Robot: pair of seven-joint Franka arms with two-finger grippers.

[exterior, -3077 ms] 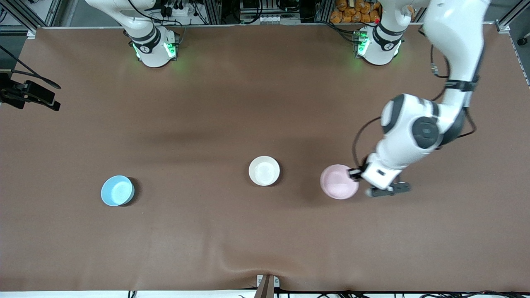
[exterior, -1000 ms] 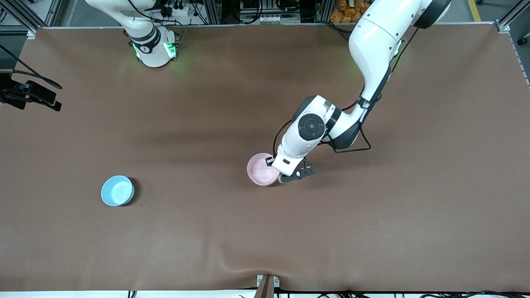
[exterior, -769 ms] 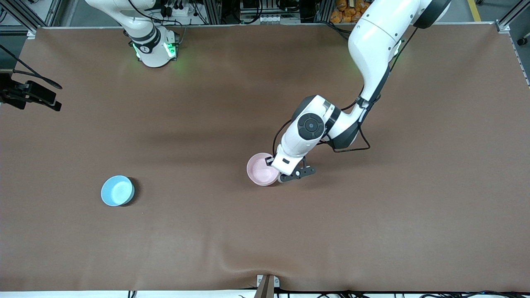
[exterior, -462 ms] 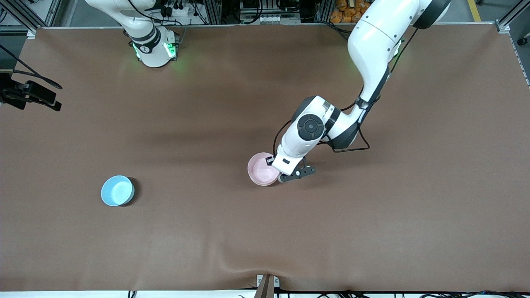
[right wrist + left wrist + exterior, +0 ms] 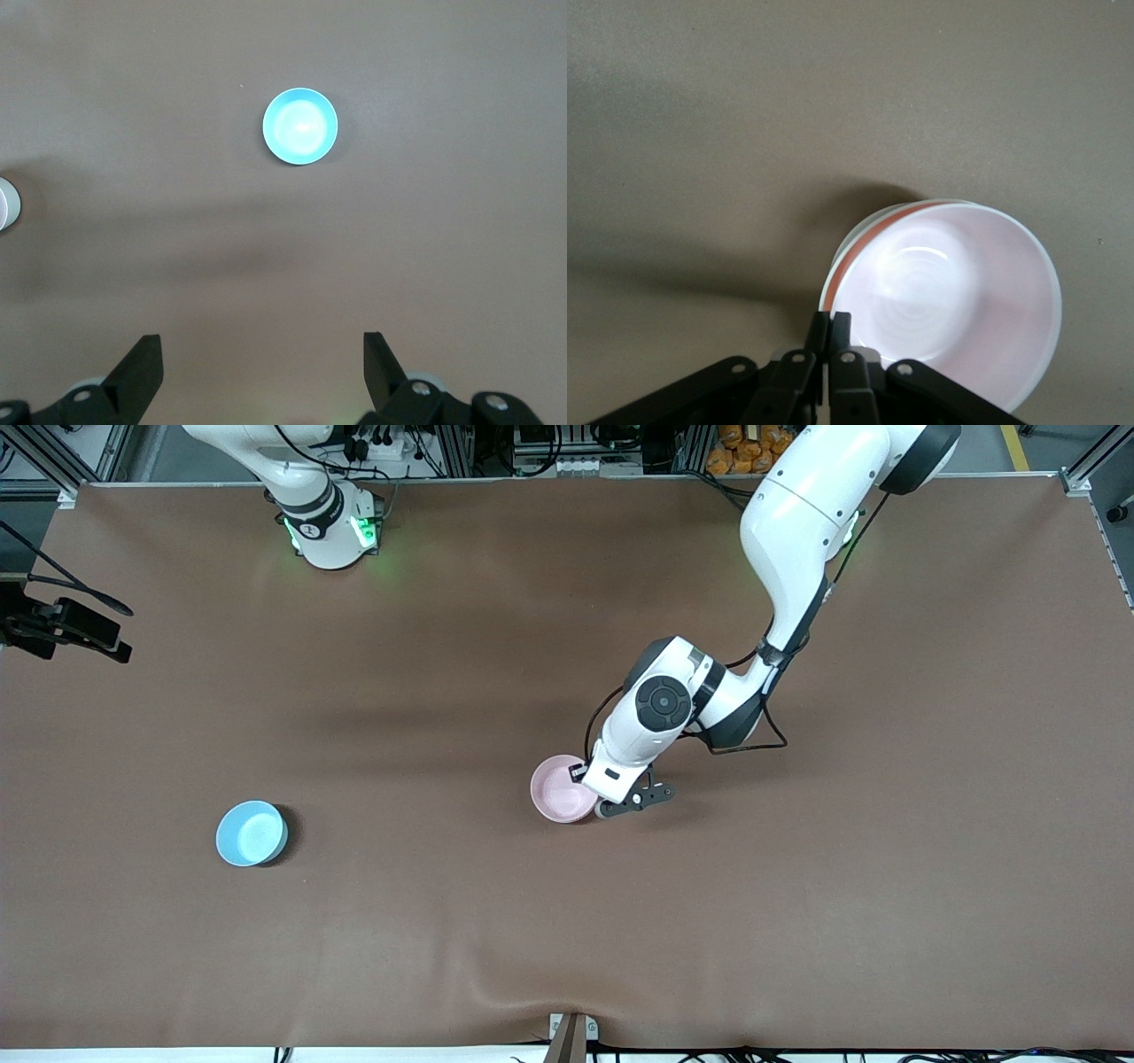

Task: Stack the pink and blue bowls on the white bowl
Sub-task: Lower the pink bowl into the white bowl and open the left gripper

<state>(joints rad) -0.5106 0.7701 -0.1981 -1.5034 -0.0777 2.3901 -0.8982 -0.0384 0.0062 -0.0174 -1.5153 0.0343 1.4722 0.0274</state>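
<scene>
The pale pink bowl [image 5: 560, 790] sits over the white bowl near the table's middle and hides it in the front view. In the left wrist view the pink bowl [image 5: 957, 301] sits at the lower right, and a thin rim of the white bowl [image 5: 864, 226] shows just outside its edge. My left gripper [image 5: 592, 795] is shut on the pink bowl's rim, its fingers [image 5: 842, 326] pinching the wall. The sky-blue bowl [image 5: 252, 833] stands alone toward the right arm's end and also shows in the right wrist view [image 5: 300, 126]. My right gripper [image 5: 261, 376] is open, empty and high above the table.
The brown mat [image 5: 797, 921] covers the whole table. My black right gripper [image 5: 62, 631] sticks in at the right arm's end. The right arm's base [image 5: 330, 527] stands at the robots' edge, and that arm waits.
The left gripper carried the pink bowl from the left arm's end to over the white bowl. Over the last second it settled slightly lower. The blue bowl has not moved.
</scene>
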